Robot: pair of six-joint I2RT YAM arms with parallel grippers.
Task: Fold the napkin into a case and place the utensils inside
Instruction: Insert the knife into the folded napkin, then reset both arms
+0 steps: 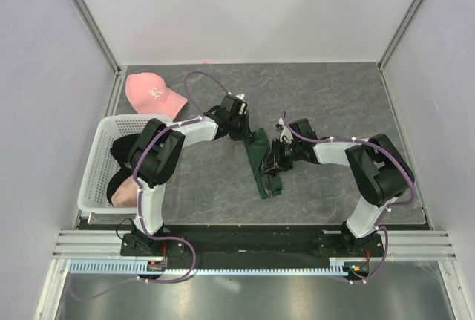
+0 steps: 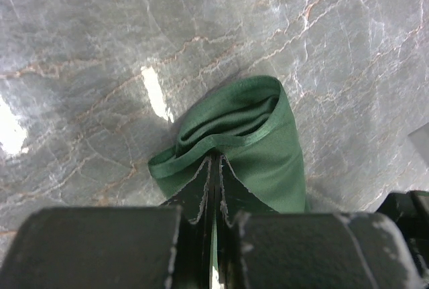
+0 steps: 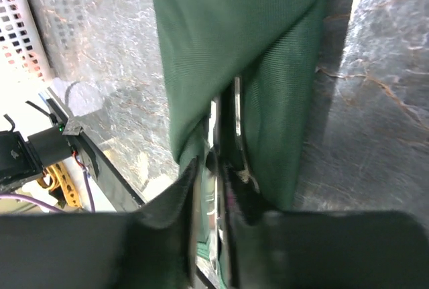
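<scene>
The napkin [image 1: 261,165] is folded into a case [image 2: 258,145], the left pincer [image 2: 213,168] pinches its far end, and the narrow right pincer [image 3: 214,171] pokes one utensil [image 3: 238,121] in, grip unclear.

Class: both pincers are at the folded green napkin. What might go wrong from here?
The left pincer is clamped on one end of the napkin; pulling away while shut might drag the fold open. A silver utensil shows between the cloth folds by the right pincer; it may slip out if the cloth shifts.
</scene>
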